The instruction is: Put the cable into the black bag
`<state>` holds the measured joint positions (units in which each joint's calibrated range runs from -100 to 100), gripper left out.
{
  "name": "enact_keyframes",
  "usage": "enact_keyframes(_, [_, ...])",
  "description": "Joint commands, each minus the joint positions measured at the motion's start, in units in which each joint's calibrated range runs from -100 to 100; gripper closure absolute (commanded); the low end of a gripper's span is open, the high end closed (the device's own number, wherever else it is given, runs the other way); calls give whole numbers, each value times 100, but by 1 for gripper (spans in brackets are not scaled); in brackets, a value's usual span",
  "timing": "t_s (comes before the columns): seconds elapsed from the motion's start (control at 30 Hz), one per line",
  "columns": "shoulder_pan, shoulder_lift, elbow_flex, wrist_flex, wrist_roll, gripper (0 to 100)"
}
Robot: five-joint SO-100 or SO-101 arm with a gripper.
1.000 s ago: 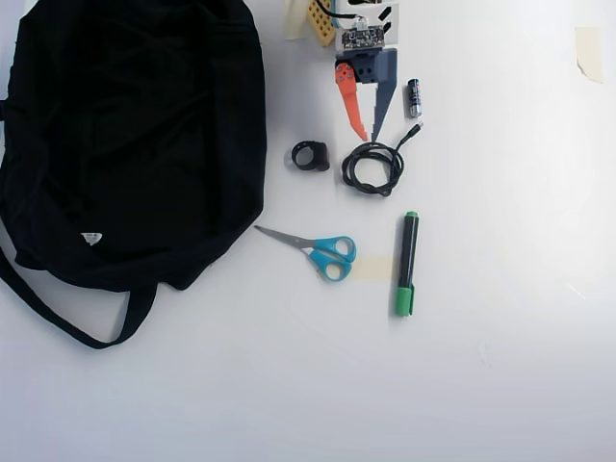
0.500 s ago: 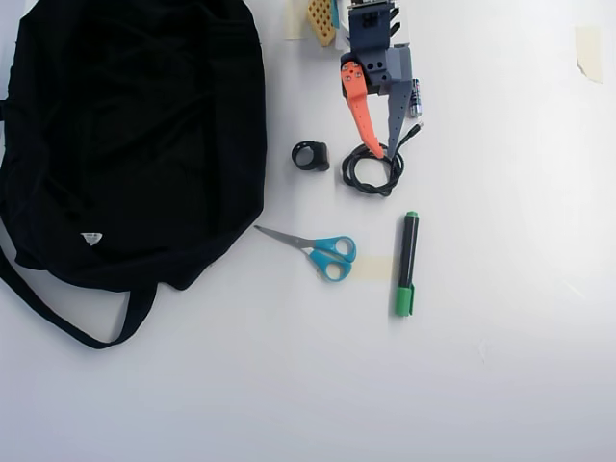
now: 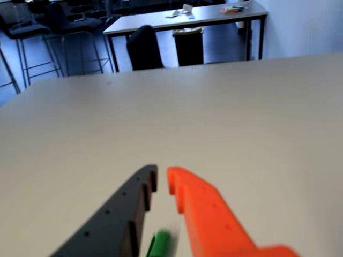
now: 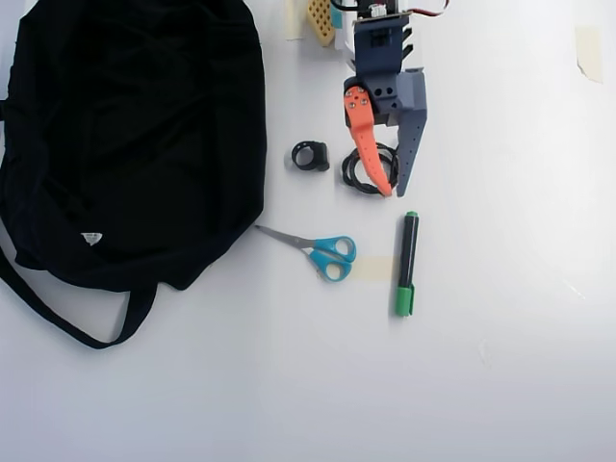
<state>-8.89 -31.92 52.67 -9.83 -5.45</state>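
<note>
Directly beneath your gripper (image 4: 394, 189) in the overhead view: coiled cable (image 4: 358, 171), untouched on the table (image 4: 500, 366). Fingers slightly apart, tips pointing six o'clock, clamped on nothing. Black bag (image 4: 135, 135) lies toward nine o'clock.

Beyond my pale desk (image 3: 225, 118), a second table (image 3: 187, 19) is standing with papers on it. Dark chairs (image 3: 69, 27) are lining the blue floor (image 3: 53, 56), a black bin (image 3: 188, 45) is sitting beneath, and a light wall (image 3: 305, 27) is rising at right.

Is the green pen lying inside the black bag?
No, the green pen lies on the table, well right of the black bag in the overhead view.
</note>
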Motion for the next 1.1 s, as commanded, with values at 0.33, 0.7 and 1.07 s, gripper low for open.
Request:
enact_keyframes(0.33, [119, 1549, -2230, -50, 25, 98])
enact_keyframes(0.7, [179, 2578, -3345, -33, 282, 98])
enact_keyframes(1.07, [298, 3176, -4998, 1224, 455, 98])
